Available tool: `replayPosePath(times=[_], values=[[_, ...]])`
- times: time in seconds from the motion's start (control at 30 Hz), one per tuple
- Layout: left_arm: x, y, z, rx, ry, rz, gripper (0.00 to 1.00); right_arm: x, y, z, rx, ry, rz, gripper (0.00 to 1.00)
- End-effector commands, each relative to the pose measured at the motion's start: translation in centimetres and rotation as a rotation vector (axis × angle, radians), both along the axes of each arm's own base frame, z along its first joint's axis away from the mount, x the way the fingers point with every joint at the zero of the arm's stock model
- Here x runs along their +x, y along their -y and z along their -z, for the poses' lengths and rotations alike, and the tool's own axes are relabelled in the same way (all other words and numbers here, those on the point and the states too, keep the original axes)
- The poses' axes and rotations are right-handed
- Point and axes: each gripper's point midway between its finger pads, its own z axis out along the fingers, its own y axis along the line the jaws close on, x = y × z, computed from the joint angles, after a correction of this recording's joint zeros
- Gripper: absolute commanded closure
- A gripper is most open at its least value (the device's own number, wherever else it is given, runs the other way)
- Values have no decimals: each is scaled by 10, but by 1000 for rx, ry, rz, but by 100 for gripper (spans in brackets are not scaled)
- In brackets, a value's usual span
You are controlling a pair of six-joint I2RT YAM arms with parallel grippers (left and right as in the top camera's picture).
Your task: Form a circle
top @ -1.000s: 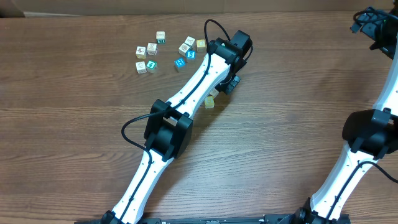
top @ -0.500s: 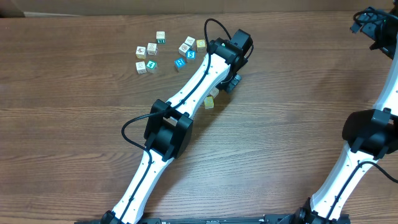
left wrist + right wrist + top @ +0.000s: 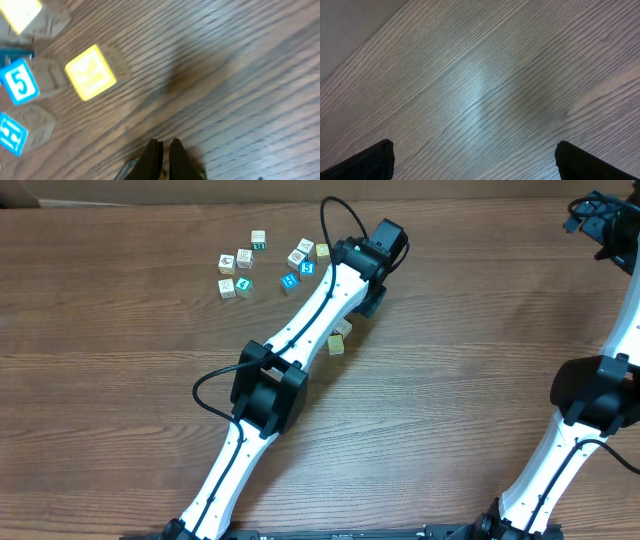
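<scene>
Circle (image 3: 305,258): tight cluster of white, teal-marked and yellow cubes, close on the left of left gripper (image 3: 162,149)
Long axis: faint, slanting near-left to far-right
left gripper: fingers pressed together
right gripper (image 3: 477,162): fingers spread wide

A brown wooden tabletop (image 3: 480,300) is seen. Small picture cubes are spread on it near the far edge. Five cubes are laid in a loose bunch (image 3: 244,257). A tight bunch (image 3: 296,258) of white, blue and yellow cubes is set just beside it. Two tan cubes (image 3: 336,345) are laid apart, nearer the middle.
</scene>
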Motion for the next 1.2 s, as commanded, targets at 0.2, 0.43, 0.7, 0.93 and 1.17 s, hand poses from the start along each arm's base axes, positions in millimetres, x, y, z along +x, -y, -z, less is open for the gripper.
replayPosePath(times=[0.2, 0.43, 0.7, 0.93, 1.17], values=[[12, -27, -8, -115, -42, -153, 96, 0, 0, -11, -16, 25, 1, 0], [12, -35, -3, -109, -62, -178, 96, 0, 0, -11, -17, 25, 1, 0], [6, -36, -1, -96, -85, -176, 96, 0, 0, -11, -17, 25, 1, 0], [5, -37, 4, -90, -94, -178, 96, 0, 0, -11, -17, 25, 1, 0], [-1, -40, 14, -71, -122, -178, 96, 0, 0, -11, -17, 25, 1, 0]])
